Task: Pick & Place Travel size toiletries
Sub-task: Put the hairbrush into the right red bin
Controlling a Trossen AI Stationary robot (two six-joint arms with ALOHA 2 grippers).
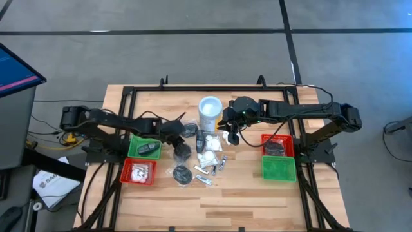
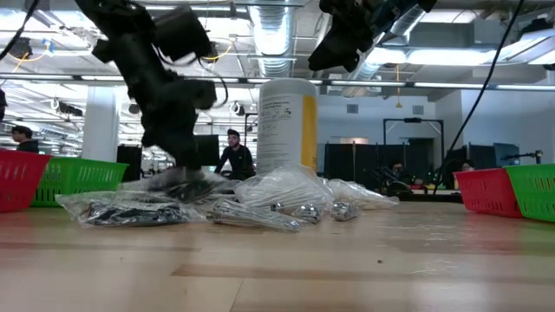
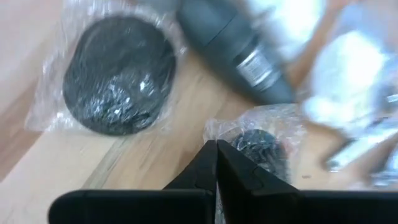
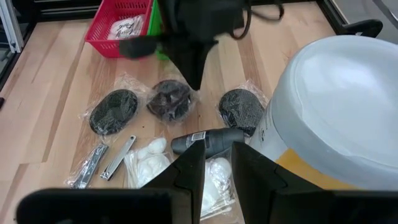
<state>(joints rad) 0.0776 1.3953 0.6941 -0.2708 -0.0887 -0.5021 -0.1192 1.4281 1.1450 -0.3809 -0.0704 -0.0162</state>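
The left gripper is down in the middle of the table with its jaws pressed together, pinching the loose plastic edge of a bagged black round pot that lies right at the fingertips. The pot looks light, its wrapper thin, crinkly and slippery, so the slack film beside the pot seems the best hold. The right gripper hovers beside the white canister, jaws slightly apart and empty.

Pale wood table, red trays and green trays, white canister with yellow label, black pots in clear wrap
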